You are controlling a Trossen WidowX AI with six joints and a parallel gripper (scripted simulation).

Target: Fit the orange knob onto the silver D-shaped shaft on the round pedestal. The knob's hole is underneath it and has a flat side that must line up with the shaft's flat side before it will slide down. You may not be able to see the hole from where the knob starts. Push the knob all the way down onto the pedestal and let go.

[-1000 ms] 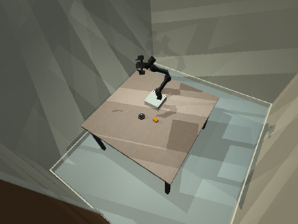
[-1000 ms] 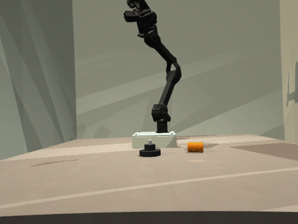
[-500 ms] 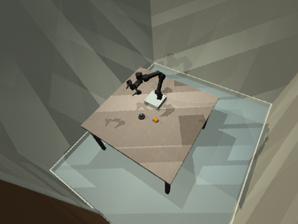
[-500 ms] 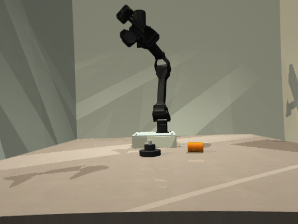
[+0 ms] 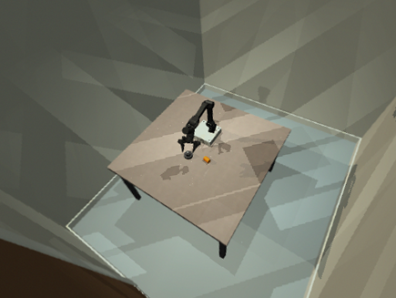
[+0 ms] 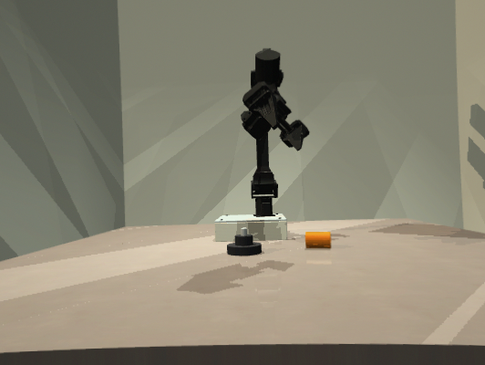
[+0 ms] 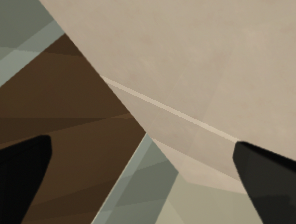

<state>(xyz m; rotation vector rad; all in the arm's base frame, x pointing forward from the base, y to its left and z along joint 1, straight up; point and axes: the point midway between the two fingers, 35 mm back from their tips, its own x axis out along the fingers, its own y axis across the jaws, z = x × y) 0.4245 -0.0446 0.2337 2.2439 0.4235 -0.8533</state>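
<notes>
The orange knob [image 5: 206, 159] [image 6: 318, 240] lies on its side on the table, to the right of the pedestal in the top and exterior views. The black round pedestal [image 5: 188, 154] [image 6: 244, 250] stands upright on the table, with the silver shaft [image 6: 243, 232] bare on top. My gripper [image 5: 188, 150] [image 6: 286, 137] [image 7: 145, 147] is open and empty, high above the table. Its fingers point down at a slant. The wrist view shows neither knob nor pedestal. The knob's hole and the shaft's flat side cannot be made out.
The arm rises from a pale base box [image 5: 206, 133] [image 6: 251, 230] just behind the pedestal and knob. The wooden table [image 5: 213, 211] [image 6: 365, 301] [image 7: 200, 60] ends at an edge that crosses the wrist view, with the floor beyond it.
</notes>
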